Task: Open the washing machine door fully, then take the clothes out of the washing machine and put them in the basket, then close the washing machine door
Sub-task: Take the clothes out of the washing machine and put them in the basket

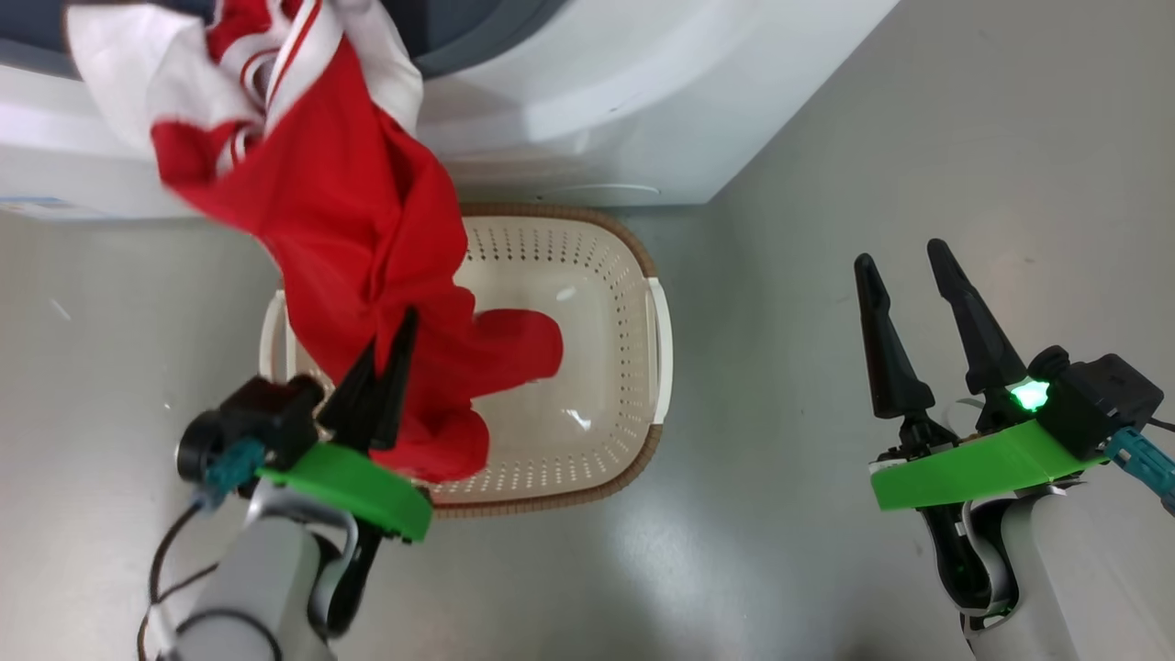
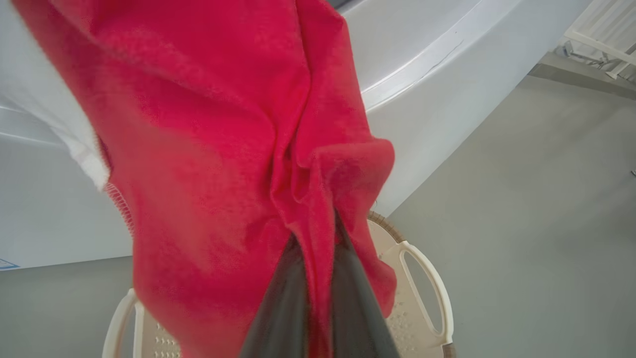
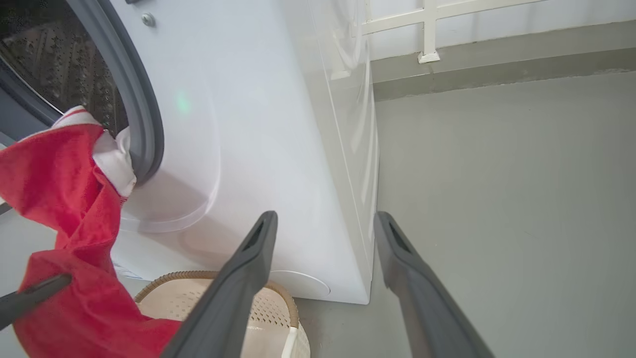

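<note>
The left gripper has its fingers pressed together on a fold of the clothes, pinching the red cloth near its lower end; the left wrist view shows the cloth bunched between the two dark fingers.

The cloth's long axis runs on a slant from the mouth of the washing machine at the upper left down to the pinch. Its white top end lies over the grey gasket in front of the steel drum, and a red fold below the fingers already hangs into the basket.

The basket stands on the floor just in front of the machine, directly under and slightly ahead of the left fingers. The coming move therefore seems to turn on drawing the pinch away from the machine until the top end slips off the gasket, then letting go over the basket.

The left arm is plainly the nearer one. The right gripper hangs well apart to the right over bare floor, its fingers spread wide and holding nothing; in its own wrist view the basket rim sits low and to the left of the fingers.

A small blue sticker shows on the machine's front at the left edge; its print is too small to read, and no other writing can be made out.
</note>
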Available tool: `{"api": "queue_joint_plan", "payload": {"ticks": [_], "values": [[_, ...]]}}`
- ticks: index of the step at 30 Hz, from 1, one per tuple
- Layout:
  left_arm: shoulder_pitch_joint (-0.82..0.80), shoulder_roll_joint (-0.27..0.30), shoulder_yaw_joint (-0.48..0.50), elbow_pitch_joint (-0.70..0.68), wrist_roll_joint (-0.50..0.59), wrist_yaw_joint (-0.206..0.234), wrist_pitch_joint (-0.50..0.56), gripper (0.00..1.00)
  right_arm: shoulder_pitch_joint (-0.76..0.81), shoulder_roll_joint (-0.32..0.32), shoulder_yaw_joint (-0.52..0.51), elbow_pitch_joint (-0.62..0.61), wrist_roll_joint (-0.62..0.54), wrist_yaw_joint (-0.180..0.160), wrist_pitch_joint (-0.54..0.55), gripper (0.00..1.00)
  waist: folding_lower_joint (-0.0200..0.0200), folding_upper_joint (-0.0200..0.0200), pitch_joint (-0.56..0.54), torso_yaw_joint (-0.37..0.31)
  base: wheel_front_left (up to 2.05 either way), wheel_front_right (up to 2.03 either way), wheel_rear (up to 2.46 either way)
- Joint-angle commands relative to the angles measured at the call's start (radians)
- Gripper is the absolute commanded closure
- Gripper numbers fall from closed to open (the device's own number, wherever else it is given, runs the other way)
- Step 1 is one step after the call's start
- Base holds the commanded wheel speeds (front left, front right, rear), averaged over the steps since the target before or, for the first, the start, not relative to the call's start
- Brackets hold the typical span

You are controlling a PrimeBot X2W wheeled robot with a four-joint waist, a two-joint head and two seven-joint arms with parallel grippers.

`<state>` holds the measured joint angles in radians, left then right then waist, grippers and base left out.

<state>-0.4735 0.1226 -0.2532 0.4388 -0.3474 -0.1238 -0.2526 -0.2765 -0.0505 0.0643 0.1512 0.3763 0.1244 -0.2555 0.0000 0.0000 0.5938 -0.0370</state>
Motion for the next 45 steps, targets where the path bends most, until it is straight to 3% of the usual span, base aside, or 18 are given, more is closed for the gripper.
{"api": "queue_joint_plan", "payload": {"ticks": [1,13,21,36,37,38,39,40,41,45], "values": [[-0.034,0.015,0.016,0.032,0.014,-0.003,-0.008,1.00,-0.004,0.000,0.022,-0.027,0.002,0.006,-0.006,0.00,0.0000,0.0000,0.023,-0.009,0.00,0.00,0.00],[-0.201,0.007,-0.035,0.305,0.027,-0.007,-0.009,1.00,-0.044,0.000,0.032,-0.043,0.011,0.006,-0.006,0.00,0.0000,0.0000,0.104,-0.031,0.00,0.00,0.00],[-0.287,0.033,-0.108,0.463,-0.018,-0.007,-0.009,1.00,-0.069,0.000,0.045,-0.049,0.021,0.006,-0.006,0.00,0.0000,0.0000,0.156,-0.048,0.00,0.00,0.00],[-0.401,0.065,-0.258,0.617,-0.148,-0.007,-0.009,1.00,-0.080,0.000,0.064,-0.054,0.028,0.006,-0.006,0.00,0.0000,0.0000,0.202,-0.076,0.00,0.00,0.00],[-0.405,0.066,-0.263,0.621,-0.155,-0.007,-0.009,0.95,-0.081,0.000,0.064,-0.052,0.027,0.006,-0.006,0.00,0.0000,0.0000,0.201,-0.076,0.00,0.00,0.00],[-0.408,0.068,-0.267,0.624,-0.162,-0.007,-0.009,0.64,-0.082,0.000,0.063,-0.051,0.027,0.006,-0.006,0.00,0.0000,0.0000,0.201,-0.077,0.00,0.00,0.00],[-0.412,0.070,-0.271,0.627,-0.168,-0.007,-0.009,0.51,-0.083,0.000,0.062,-0.050,0.027,0.006,-0.006,0.00,0.0000,0.0000,0.199,-0.076,0.00,0.00,0.00],[-0.414,0.072,-0.273,0.628,-0.174,-0.007,-0.009,0.17,-0.084,0.000,0.062,-0.049,0.027,0.006,-0.006,0.00,0.0000,0.0000,0.198,-0.076,0.00,0.00,0.00],[-0.416,0.074,-0.274,0.628,-0.180,-0.007,-0.009,0.00,-0.084,0.000,0.060,-0.048,0.027,0.006,-0.006,0.00,0.0000,0.0000,0.196,-0.075,0.00,0.00,0.00],[-0.413,0.076,-0.273,0.618,-0.201,-0.007,-0.009,0.00,-0.083,0.000,0.057,-0.043,0.025,0.006,-0.006,0.00,0.0000,0.0000,0.183,-0.067,0.00,0.00,0.00]]}}
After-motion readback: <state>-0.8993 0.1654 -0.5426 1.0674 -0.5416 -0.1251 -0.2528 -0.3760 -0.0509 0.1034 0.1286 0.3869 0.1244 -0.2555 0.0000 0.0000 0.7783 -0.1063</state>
